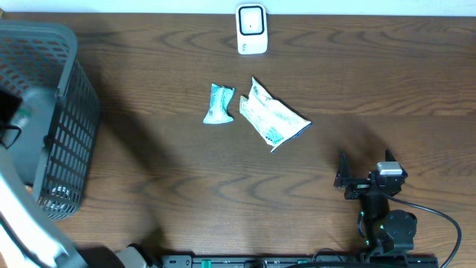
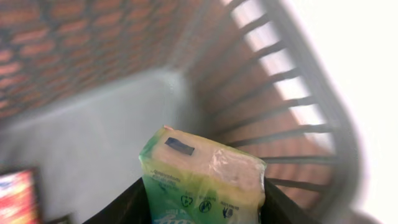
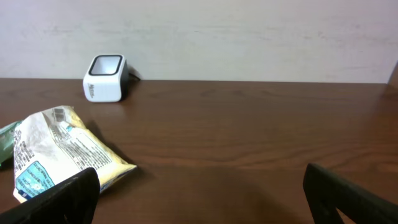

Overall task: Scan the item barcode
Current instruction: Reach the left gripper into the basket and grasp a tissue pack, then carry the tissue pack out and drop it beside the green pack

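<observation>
We see the left gripper (image 2: 200, 208) clamped on a green packet (image 2: 205, 165) inside the grey basket (image 1: 78, 112) at left; the right gripper (image 3: 199, 186) stands wide open at the near right.

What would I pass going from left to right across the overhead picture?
Grey basket → small teal packet → larger white-and-teal bag → right gripper. The scanner overlaps the bag sideways, so it's left out.
</observation>
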You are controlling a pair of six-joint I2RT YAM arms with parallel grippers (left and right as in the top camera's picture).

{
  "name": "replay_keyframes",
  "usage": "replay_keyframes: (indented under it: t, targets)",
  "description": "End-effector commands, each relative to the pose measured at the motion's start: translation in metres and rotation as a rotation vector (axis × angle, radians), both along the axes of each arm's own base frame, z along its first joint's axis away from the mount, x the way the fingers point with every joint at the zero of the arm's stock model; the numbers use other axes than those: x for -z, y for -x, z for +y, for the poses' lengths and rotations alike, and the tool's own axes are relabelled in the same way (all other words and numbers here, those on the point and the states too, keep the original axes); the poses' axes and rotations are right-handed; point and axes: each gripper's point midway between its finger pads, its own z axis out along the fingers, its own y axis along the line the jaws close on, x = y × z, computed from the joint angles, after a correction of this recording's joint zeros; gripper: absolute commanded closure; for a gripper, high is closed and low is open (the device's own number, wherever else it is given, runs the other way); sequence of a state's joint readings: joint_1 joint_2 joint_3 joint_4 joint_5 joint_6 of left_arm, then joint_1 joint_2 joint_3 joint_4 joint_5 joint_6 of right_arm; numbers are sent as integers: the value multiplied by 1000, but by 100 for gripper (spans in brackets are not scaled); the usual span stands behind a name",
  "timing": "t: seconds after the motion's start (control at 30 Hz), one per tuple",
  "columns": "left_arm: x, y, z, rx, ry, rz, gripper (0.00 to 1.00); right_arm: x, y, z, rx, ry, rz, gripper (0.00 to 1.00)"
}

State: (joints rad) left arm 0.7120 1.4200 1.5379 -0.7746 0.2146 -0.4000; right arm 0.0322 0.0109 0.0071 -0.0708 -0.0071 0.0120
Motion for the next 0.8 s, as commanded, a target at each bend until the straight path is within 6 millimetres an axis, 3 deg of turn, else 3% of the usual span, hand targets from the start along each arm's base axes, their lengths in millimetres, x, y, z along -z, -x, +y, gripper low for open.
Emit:
replay_keyframes:
  t: [0.0, 0.13, 0.23, 0.33, 0.53, 0.77]
  targets:
    - [-74, 0, -47, 100, 67, -285, 53, 1, 0, -1, 4, -10, 3, 1]
    - [-117, 9, -92, 201, 98, -428, 53, 1, 0, -1, 4, -10, 3, 1]
    - [-131, 8, -133, 326, 126, -469, 53, 1, 0, -1, 5, -10, 3, 1]
    - [-132, 0, -172, 450, 150, -465, 53, 1, 0, -1, 4, -10, 3, 1]
    - [-109, -23, -255, 763, 152, -384, 53, 1, 0, -1, 5, -10, 3, 1]
    - [-48, -56, -341, 1067, 157, -213, 53, 1, 0, -1, 5, -10, 3, 1]
